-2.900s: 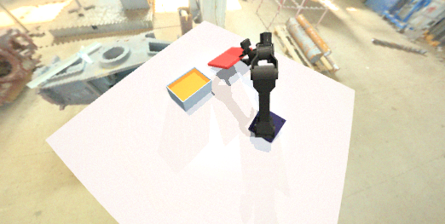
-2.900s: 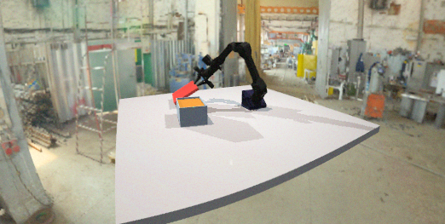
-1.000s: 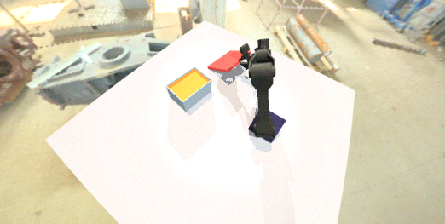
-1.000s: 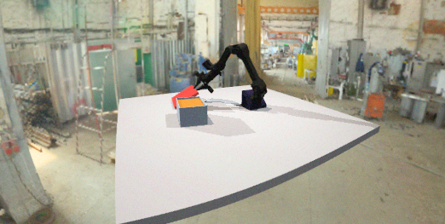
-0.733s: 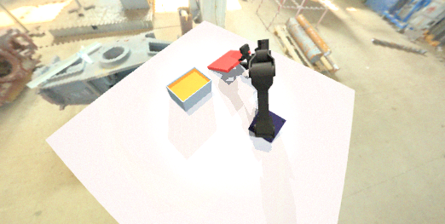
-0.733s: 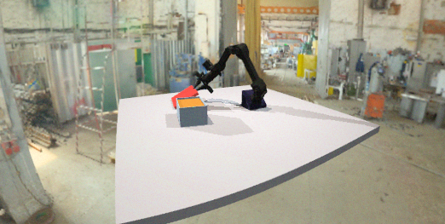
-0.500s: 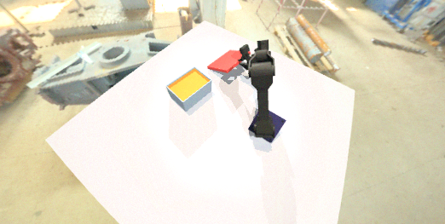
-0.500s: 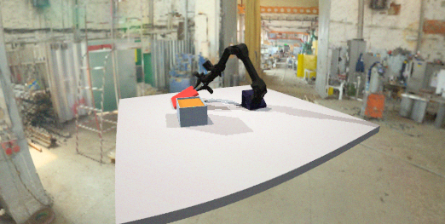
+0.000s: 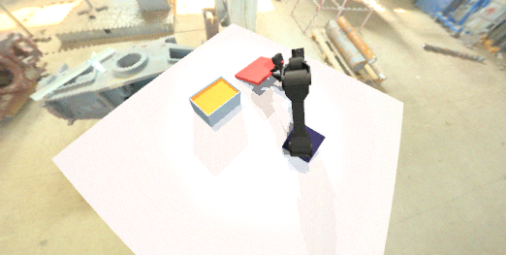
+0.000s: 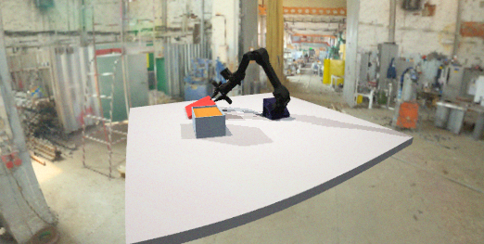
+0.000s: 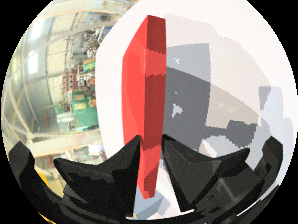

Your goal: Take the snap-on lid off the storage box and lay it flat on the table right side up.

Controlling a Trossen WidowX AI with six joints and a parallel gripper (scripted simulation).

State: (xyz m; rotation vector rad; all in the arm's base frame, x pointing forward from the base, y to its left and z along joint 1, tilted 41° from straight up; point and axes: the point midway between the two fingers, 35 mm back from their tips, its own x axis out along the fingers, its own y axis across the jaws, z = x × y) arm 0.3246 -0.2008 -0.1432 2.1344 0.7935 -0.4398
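Observation:
The red lid (image 9: 254, 72) (image 10: 197, 105) (image 11: 154, 95) is off the box and tilted, its gripped side higher than its far side in the exterior view. My gripper (image 9: 273, 67) (image 10: 214, 96) (image 11: 150, 139) is shut on the lid's edge, one finger on each face. A shadow lies on the table below the lid; whether the low edge touches the table cannot be told. The grey-blue storage box (image 9: 226, 111) (image 10: 210, 127) stands upright and open, with an orange-yellow inside, apart from the lid in the top view.
The white table (image 9: 204, 207) (image 10: 185, 185) bears the box and the arm's dark base block (image 9: 315, 141) (image 10: 268, 109). In the top view the lid is beyond the box, towards the table's back corner. The box partly overlaps the lid in the exterior view.

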